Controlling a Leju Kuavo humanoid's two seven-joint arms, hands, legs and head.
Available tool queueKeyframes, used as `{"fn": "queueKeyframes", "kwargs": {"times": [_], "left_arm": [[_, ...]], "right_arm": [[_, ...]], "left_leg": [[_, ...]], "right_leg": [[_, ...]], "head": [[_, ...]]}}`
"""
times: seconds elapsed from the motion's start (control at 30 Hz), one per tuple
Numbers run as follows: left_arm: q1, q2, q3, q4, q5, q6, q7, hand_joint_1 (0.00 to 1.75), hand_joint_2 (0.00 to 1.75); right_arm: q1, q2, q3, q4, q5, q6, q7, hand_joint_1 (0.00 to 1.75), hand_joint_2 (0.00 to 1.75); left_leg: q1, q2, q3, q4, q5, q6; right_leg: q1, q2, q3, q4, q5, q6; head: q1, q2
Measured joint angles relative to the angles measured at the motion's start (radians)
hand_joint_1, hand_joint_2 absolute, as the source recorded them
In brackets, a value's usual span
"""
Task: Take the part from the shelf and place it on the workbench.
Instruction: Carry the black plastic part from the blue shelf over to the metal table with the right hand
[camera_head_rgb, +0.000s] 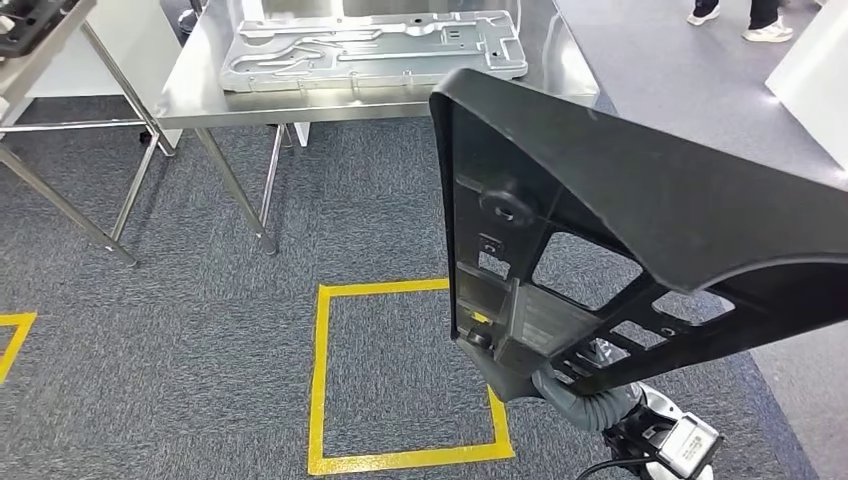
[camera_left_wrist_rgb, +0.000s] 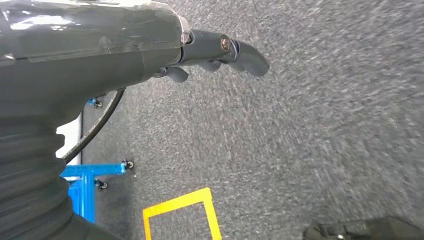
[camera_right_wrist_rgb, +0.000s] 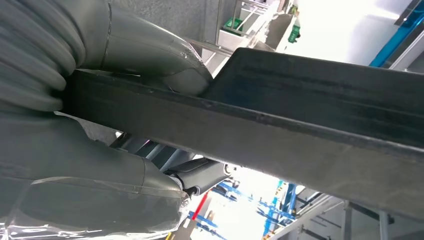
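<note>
1 black plastic part (camera_head_rgb: 640, 210), a ribbed panel with several cut-outs, is off the shelf and carried in the air, tilted, above the grey carpet (camera_head_rgb: 200, 330). The right hand (camera_right_wrist_rgb: 125, 145) grips it at its lower end: the right wrist view shows the thick grey thumb on one face and the darker fingers (camera_right_wrist_rgb: 200, 172) on the other, closed across the part's edge.

The part's long axis rises from that hand up and toward the robot's right. The steel workbench (camera_head_rgb: 190, 90) stands ahead and to the left, well apart from the part, so in my judgement the carry is under way and the placing is not yet done. The right hand is the only one on the part, and it is the nearer.

The left hand (camera_left_wrist_rgb: 220, 50) hangs over the carpet, holding nothing, its fingers loosely curved and apart.

Count: 1 workbench, bearing 1 pressed metal panel (camera_head_rgb: 370, 45); 1 full yellow tape square (camera_head_rgb: 400, 375) on the floor between robot and bench; 1 person's feet (camera_head_rgb: 740, 15) at the far right.
</note>
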Motion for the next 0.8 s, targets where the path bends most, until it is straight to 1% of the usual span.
{"fn": "queueKeyframes", "kwargs": {"times": [0.07,0.1,0.13,0.17,0.2,0.23,0.27,0.3,0.33,0.37,0.43,0.47,0.5,0.53,0.57,0.6,0.63,0.67,0.7,0.73,0.77,0.8], "left_arm": [[0.001,0.000,0.000,0.000,0.000,0.000,-0.001,0.00,1.75],[0.003,-0.001,0.000,0.000,0.000,0.000,-0.001,0.00,1.75],[0.005,-0.001,0.000,0.000,-0.001,0.000,-0.001,0.00,1.75],[0.006,-0.001,0.000,0.000,-0.001,0.000,-0.001,0.00,1.75],[0.007,-0.001,0.000,0.000,-0.001,0.000,-0.001,0.00,1.75],[0.007,0.000,0.000,0.000,-0.001,0.000,-0.001,0.00,1.75],[0.007,0.000,0.000,0.000,-0.001,0.000,-0.001,0.00,1.75],[0.006,0.001,0.000,0.000,-0.001,0.000,-0.001,0.00,1.75],[0.005,0.001,0.000,0.000,-0.001,-0.001,-0.001,0.00,1.75],[0.005,0.002,0.000,0.000,-0.001,-0.001,-0.001,0.00,1.75],[0.006,0.001,0.000,0.000,-0.001,-0.002,-0.001,0.00,1.75],[0.007,0.000,0.000,0.000,-0.001,-0.002,0.000,0.00,1.75],[0.007,0.000,-0.001,0.000,-0.001,-0.003,0.000,0.00,1.75],[0.006,0.000,-0.001,0.000,-0.001,-0.003,0.001,0.00,1.75],[0.005,0.000,-0.001,0.000,-0.001,-0.003,0.001,0.00,1.75],[0.005,0.000,-0.001,0.000,-0.001,-0.003,0.002,0.00,1.75],[0.005,0.000,-0.001,0.000,-0.001,-0.003,0.002,0.00,1.75],[0.006,0.000,-0.001,0.000,-0.001,-0.003,0.002,0.00,1.75],[0.008,-0.001,-0.001,0.000,-0.001,-0.003,0.002,0.00,1.75],[0.009,-0.001,-0.001,0.000,-0.001,-0.003,0.002,0.00,1.75],[0.009,-0.002,-0.001,0.000,-0.001,-0.003,0.002,0.00,1.75],[0.008,-0.002,-0.001,0.000,-0.001,-0.003,0.002,0.00,1.75]], "right_arm": [[0.009,-0.001,0.000,-0.002,0.000,-0.002,-0.004,1.75,1.75],[0.013,-0.001,0.000,-0.002,0.000,-0.003,-0.005,1.75,1.75],[0.017,-0.001,0.000,-0.002,0.000,-0.003,-0.005,1.75,1.75],[0.020,-0.001,0.000,-0.002,0.000,-0.004,-0.005,1.75,1.75],[0.022,-0.001,0.000,-0.002,0.000,-0.004,-0.005,1.75,1.75],[0.023,-0.001,0.000,-0.003,0.000,-0.004,-0.005,1.75,1.75],[0.023,-0.001,0.000,-0.004,0.000,-0.004,-0.005,1.75,1.75],[0.023,-0.001,0.000,-0.004,0.000,-0.005,-0.005,1.75,1.75],[0.024,-0.001,0.000,-0.005,0.000,-0.006,-0.005,1.75,1.75],[0.024,-0.001,0.000,-0.006,0.000,-0.006,-0.005,1.75,1.75],[0.025,0.000,0.001,-0.009,0.001,-0.007,-0.005,1.75,1.75],[0.025,0.000,0.001,-0.011,0.002,-0.007,-0.004,1.75,1.75],[0.025,0.001,0.001,-0.013,0.002,-0.007,-0.004,1.75,1.75],[0.025,0.001,0.001,-0.014,0.003,-0.007,-0.004,1.75,1.75],[0.027,0.001,0.001,-0.015,0.003,-0.007,-0.004,1.75,1.75],[0.029,0.001,0.001,-0.015,0.003,-0.006,-0.004,1.75,1.75],[0.032,0.001,0.001,-0.015,0.003,-0.005,-0.004,1.75,1.75],[0.034,0.001,0.001,-0.015,0.003,-0.004,-0.004,1.75,1.75],[0.035,0.001,0.001,-0.015,0.003,-0.003,-0.003,1.75,1.75],[0.036,0.001,0.001,-0.015,0.003,-0.002,-0.003,1.75,1.75],[0.037,0.001,0.001,-0.015,0.003,-0.001,-0.003,1.75,1.75],[0.038,0.001,0.001,-0.015,0.003,-0.001,-0.003,1.75,1.75]], "left_leg": [[0.000,0.003,-0.072,0.138,-0.059,-0.004],[0.000,0.003,-0.106,0.194,-0.074,-0.004],[0.000,0.003,-0.126,0.219,-0.070,-0.003],[0.000,0.003,-0.127,0.203,-0.043,0.000],[-0.001,0.003,-0.109,0.149,-0.001,0.006],[-0.003,0.004,-0.081,0.077,0.042,0.013],[-0.006,0.004,-0.054,0.012,0.070,0.021],[-0.010,0.005,-0.034,-0.032,0.085,0.028],[-0.014,0.005,-0.025,-0.055,0.084,0.034],[-0.016,0.005,-0.022,-0.062,0.079,0.038],[-0.014,0.003,-0.009,-0.075,0.078,0.049],[-0.012,0.003,0.001,-0.082,0.079,0.054],[-0.009,0.003,0.011,-0.087,0.079,0.058],[-0.008,0.003,0.017,-0.090,0.078,0.061],[-0.008,0.003,0.020,-0.090,0.075,0.063],[-0.008,0.002,0.023,-0.090,0.071,0.063],[-0.007,0.002,0.028,-0.090,0.066,0.062],[-0.006,0.001,0.035,-0.090,0.060,0.059],[-0.004,0.000,0.045,-0.090,0.052,0.056],[-0.002,-0.001,0.055,-0.090,0.043,0.051],[0.000,-0.002,0.065,-0.089,0.035,0.045],[0.000,-0.002,0.069,-0.088,0.028,0.039]], "right_leg": [[0.005,-0.004,0.007,0.000,-0.007,-0.009],[0.007,-0.004,0.010,0.001,-0.011,-0.011],[0.010,-0.004,0.015,0.001,-0.015,-0.012],[0.013,-0.003,0.022,0.001,-0.020,-0.013],[0.015,-0.002,0.031,0.001,-0.026,-0.012],[0.016,-0.001,0.039,0.001,-0.033,-0.011],[0.019,-0.001,0.047,0.001,-0.039,-0.008],[0.020,-0.001,0.051,0.001,-0.044,-0.004],[0.019,-0.001,0.054,0.001,-0.046,0.002],[0.019,-0.001,0.056,0.003,-0.045,0.009],[0.016,0.000,0.059,0.014,-0.044,0.020],[0.016,0.001,0.053,0.031,-0.051,0.024],[0.014,0.002,0.037,0.065,-0.069,0.029],[0.011,0.003,0.007,0.117,-0.094,0.034],[0.009,0.003,-0.033,0.180,-0.121,0.039],[0.005,0.004,-0.074,0.238,-0.140,0.045],[0.001,0.003,-0.105,0.272,-0.142,0.049],[-0.003,0.003,-0.118,0.269,-0.122,0.052],[-0.006,0.003,-0.111,0.229,-0.081,0.055],[-0.010,0.003,-0.091,0.160,-0.029,0.057],[-0.011,0.003,-0.070,0.098,0.006,0.058],[-0.009,0.002,-0.056,0.049,0.024,0.055]], "head": [[0.000,0.000],[0.000,0.000],[0.000,0.000],[0.000,0.000],[0.000,0.000],[0.000,0.000],[0.000,0.000],[0.000,0.000],[0.000,0.000],[0.000,0.000],[0.000,0.000],[0.000,0.000],[0.000,0.000],[0.000,0.000],[0.000,0.000],[0.000,0.000],[0.000,0.000],[0.000,0.000],[0.000,0.000],[0.000,0.000],[0.000,0.000],[0.001,0.000]]}}
